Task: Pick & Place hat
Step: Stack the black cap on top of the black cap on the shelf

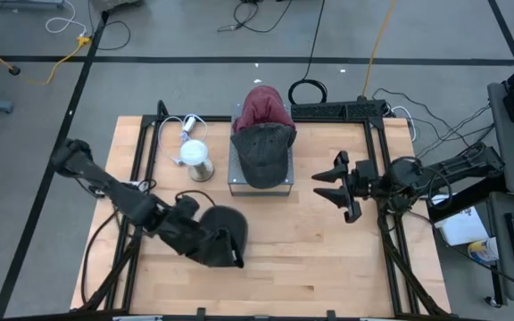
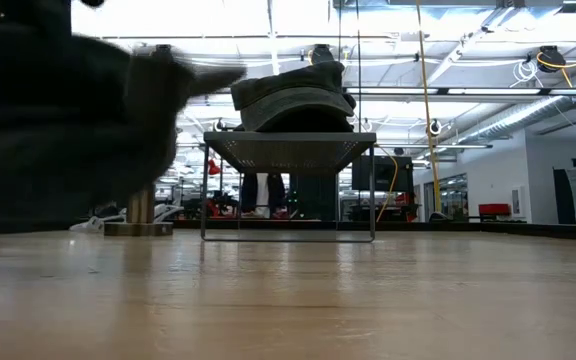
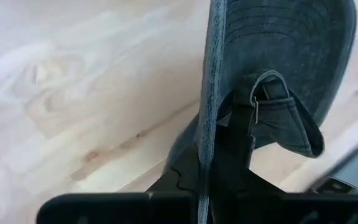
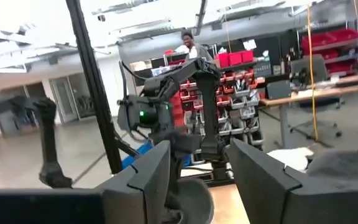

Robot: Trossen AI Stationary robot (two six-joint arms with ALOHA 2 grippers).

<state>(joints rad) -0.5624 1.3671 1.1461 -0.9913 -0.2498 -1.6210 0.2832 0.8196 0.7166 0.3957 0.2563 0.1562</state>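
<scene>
A dark denim cap (image 1: 226, 227) is in my left gripper (image 1: 211, 242), near the table's near-left part. In the left wrist view the cap (image 3: 278, 50) shows edge-on, with its back strap and buckle (image 3: 257, 106). In the low view gripper and cap are one dark blur (image 2: 58, 120). A metal mesh stand (image 1: 261, 183) at the table's far middle carries a grey cap (image 1: 264, 153) with a red cap (image 1: 261, 109) behind it; the stacked caps (image 2: 293, 95) rest on its top. My right gripper (image 1: 333, 187) waits open at the table's right. My left gripper pinches the cap's rim (image 3: 205, 155) between its two fingers, beside the back strap. The rim runs straight out from between the fingers, and the cap's body stands beyond them over the table. Whether its lower part touches the wood, I cannot tell.
A white-topped metal cylinder (image 1: 196, 160) with a white cable (image 1: 186, 125) stands left of the stand. Black rails (image 1: 377, 169) run along the table's left and right sides. Bare wood (image 1: 310, 259) lies along the near edge. A person (image 4: 188, 42) stands far off in the room.
</scene>
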